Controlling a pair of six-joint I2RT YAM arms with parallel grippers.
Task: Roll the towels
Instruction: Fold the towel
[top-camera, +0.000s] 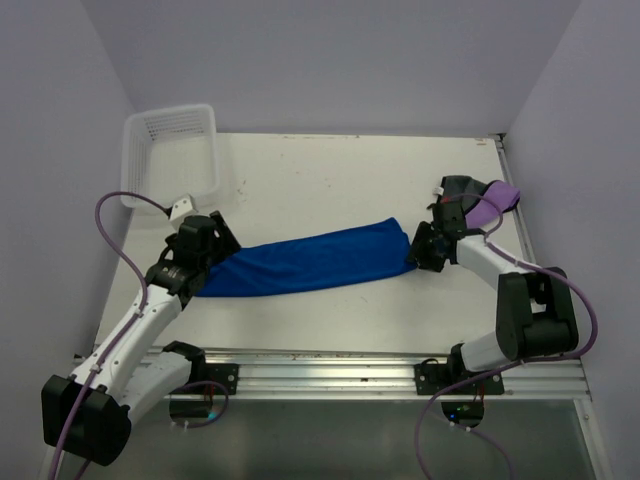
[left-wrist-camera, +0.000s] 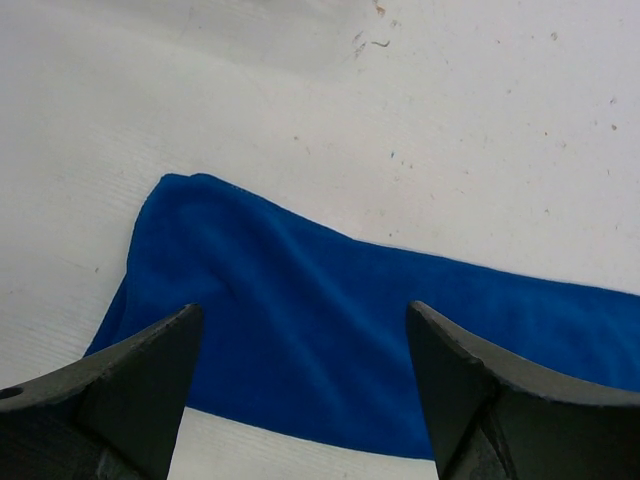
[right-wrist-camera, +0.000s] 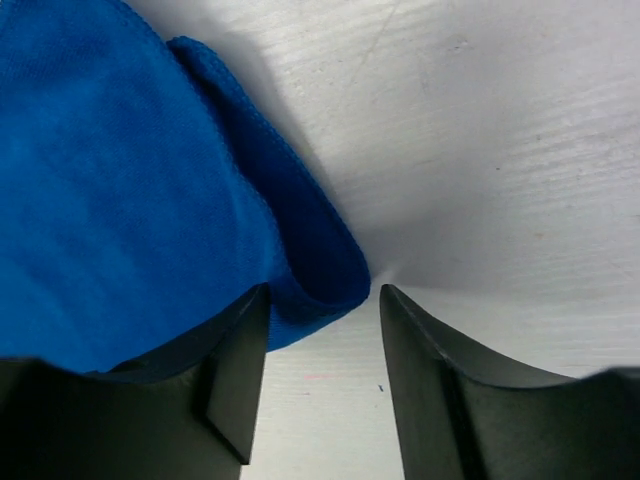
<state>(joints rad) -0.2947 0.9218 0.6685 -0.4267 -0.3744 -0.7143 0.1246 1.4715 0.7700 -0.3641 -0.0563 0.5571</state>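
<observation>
**Stretching flat: blue towel lies between both arms**

Spanning the middle of the tabletop (top-camera: 330, 190), the blue towel (top-camera: 310, 262) lies as one long, narrow band running left to right, slightly higher at its right end. It is unrolled, with soft lengthwise creases.

The left gripper (left-wrist-camera: 303, 307) hangs over the towel's left end. Its fingers (left-wrist-camera: 130, 380) are spread wide. The blue cloth shows between them, its rounded corner just ahead of them on the white surface. Nothing is pinched there.

The right gripper (right-wrist-camera: 325, 290) is at the towel's right end. Its fingers (right-wrist-camera: 450, 400) stand partly apart, and the doubled-over edge of the blue cloth pokes into the gap at their tips, lying against the one on the left of that view (the other tip is just beside the fold). Whether they are actually pressing the cloth, I cannot tell.

Near the right edge of the tabletop, behind the right arm, lies the purple towel (top-camera: 500, 197), bunched up. A dark grey towel (top-camera: 462, 186) seems to sit against its left side, though it is small and partly hidden in the overhead view.

A white mesh basket (top-camera: 135, 150) rests at the back left corner, well apart from the towels.
</observation>
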